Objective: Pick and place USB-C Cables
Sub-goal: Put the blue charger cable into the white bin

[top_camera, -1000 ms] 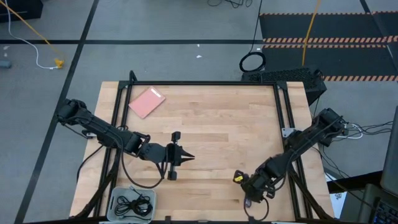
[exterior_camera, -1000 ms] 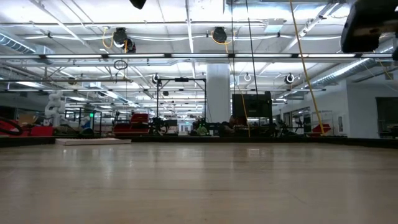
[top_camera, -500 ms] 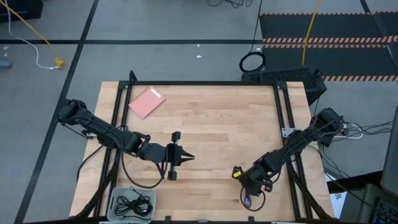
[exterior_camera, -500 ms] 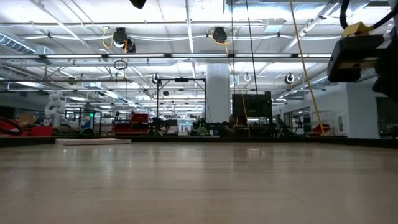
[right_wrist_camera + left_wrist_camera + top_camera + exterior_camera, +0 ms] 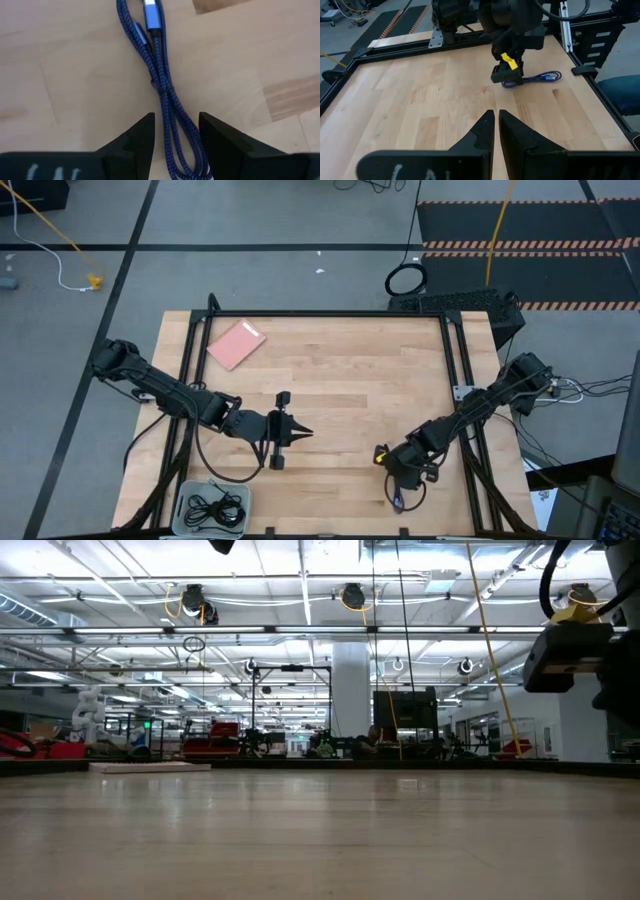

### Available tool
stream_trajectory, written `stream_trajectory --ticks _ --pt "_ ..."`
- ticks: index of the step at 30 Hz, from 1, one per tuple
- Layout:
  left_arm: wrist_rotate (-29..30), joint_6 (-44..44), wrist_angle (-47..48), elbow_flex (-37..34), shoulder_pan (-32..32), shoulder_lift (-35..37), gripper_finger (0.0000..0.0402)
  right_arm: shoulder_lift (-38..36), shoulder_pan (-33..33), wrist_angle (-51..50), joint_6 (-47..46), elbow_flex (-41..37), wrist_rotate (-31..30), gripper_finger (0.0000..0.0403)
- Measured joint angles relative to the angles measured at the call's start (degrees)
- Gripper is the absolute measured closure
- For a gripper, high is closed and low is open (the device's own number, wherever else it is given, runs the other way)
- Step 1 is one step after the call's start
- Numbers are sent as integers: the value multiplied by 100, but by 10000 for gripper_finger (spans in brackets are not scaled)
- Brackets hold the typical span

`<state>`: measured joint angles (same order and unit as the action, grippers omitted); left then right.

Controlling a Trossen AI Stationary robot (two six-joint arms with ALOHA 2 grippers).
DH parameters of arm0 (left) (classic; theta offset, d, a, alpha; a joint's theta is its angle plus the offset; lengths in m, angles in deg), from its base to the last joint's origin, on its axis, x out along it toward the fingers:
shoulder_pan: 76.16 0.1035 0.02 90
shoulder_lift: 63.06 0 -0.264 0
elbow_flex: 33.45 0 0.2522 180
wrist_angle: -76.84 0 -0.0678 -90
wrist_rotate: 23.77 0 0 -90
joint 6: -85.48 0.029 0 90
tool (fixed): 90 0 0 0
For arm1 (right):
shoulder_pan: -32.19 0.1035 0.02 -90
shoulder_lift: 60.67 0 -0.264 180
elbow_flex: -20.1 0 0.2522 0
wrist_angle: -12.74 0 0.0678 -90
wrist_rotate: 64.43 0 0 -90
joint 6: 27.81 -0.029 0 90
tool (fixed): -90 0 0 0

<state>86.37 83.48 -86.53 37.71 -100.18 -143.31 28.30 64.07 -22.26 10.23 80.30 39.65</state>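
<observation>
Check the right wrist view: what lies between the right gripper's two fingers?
The purple-blue cable, folded into a narrow bundle on the wooden table, runs into the gap of the right gripper, whose jaws stand open around it.

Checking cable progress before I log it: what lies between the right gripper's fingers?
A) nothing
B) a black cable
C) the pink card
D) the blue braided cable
D: in the right wrist view the blue braided cable runs between the right gripper's open fingers, lying on the table.
</observation>
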Motion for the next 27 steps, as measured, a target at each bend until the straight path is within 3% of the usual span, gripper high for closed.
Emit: stream_trajectory --ticks 17,27 --pt "33 -51 0 0 1 0 371 518 -77 433 334 -96 197 261" --pt "35 -70 4 0 1 0 371 321 -144 436 -1 -106 108 322"
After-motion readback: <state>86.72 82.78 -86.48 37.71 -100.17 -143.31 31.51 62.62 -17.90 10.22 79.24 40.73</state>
